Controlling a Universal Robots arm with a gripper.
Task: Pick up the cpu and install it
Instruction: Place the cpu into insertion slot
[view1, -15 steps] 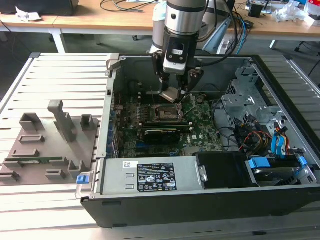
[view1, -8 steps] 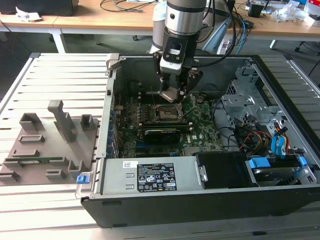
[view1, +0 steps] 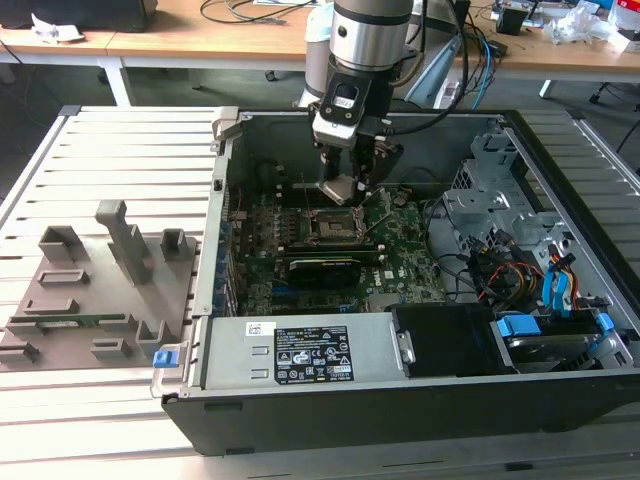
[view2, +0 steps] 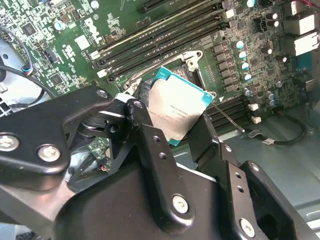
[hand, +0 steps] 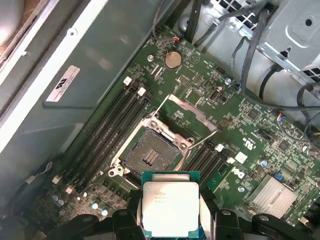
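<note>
The cpu (view2: 176, 111), a flat silver-topped square chip with a teal-edged rim, is gripped by its two sides in my gripper (view2: 172, 121), which is shut on it. In the first wrist view the cpu (hand: 170, 205) hangs just short of the open dark socket (hand: 151, 155), whose metal frame is lifted back. In the exterior view my gripper (view1: 340, 190) hovers a little above the socket (view1: 335, 228) on the green motherboard (view1: 400, 265) inside the open computer case. In the second wrist view the chip covers most of the socket.
Black memory slots (hand: 107, 132) run beside the socket. A power supply (view1: 300, 350) lies along the case's front wall. The drive cage (view1: 495, 205) and coloured cables (view1: 555, 285) crowd the exterior view's right. A grey plastic tray (view1: 90, 290) sits outside the case on the slatted table.
</note>
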